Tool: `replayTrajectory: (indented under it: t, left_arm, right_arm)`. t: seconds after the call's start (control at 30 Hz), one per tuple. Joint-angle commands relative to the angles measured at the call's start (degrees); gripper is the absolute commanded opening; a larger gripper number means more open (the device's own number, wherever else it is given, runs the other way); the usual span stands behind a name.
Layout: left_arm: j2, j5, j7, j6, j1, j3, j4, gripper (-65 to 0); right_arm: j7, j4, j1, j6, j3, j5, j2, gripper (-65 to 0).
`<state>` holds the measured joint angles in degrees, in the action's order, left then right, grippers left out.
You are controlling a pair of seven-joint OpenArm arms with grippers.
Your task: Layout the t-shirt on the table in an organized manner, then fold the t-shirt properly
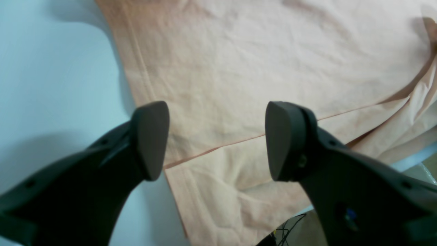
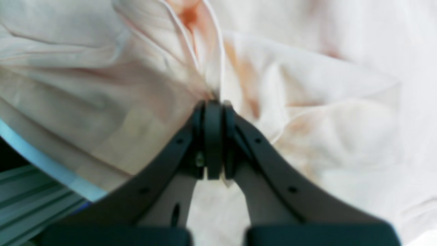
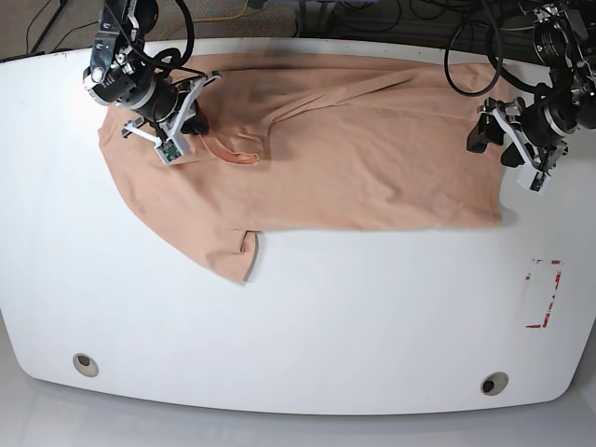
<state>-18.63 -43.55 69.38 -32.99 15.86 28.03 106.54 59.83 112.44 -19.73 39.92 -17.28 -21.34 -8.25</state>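
Nearby: red-marked rectangle [image 3: 543, 294] | two grommet holes [image 3: 85, 364], probably | nothing blocking t-shirt [image 3: 354, 158]

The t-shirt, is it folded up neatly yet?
Not yet. The t-shirt lies mostly spread across the table, one edge doubled over, a sleeve sticking out, and the right tool pinching it.

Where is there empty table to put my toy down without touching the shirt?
The white table is bare in front of the t-shirt, between its hem and the two round holes, left of the red-marked rectangle. The far edge is crowded by shirt and both grippers.
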Motion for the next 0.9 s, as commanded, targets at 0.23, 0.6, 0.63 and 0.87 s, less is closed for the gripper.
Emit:
replayTrajectory:
  t: [0.23, 0.6, 0.63, 0.87]
  left_arm:
    - [-0.93, -0.63, -1.03, -0.02, -0.34, 0.32, 0.84, -24.7]
    - [-1.02, -0.63, -1.03, -0.02, -0.34, 0.32, 0.84, -24.7]
    - [-1.02, -0.63, -1.03, -0.02, -0.34, 0.32, 0.84, -24.7]
    - [-1.02, -0.63, -1.03, -0.02, -0.34, 0.23, 0.84, -24.7]
  right_arm:
    - [-0.98, 1.1, 5.18, 0.08, -0.08, -0.5, -0.67, -63.7]
    - [3.42, 1.1, 11.59, 0.08, 0.09, 3.1, -0.5, -53.0]
    - [3.68, 1.1, 11.86, 0.08, 0.09, 3.28, -0.41, -50.9]
    - [4.39, 1.18, 13.35, 0.08, -0.17, 3.63, -0.32, -19.3]
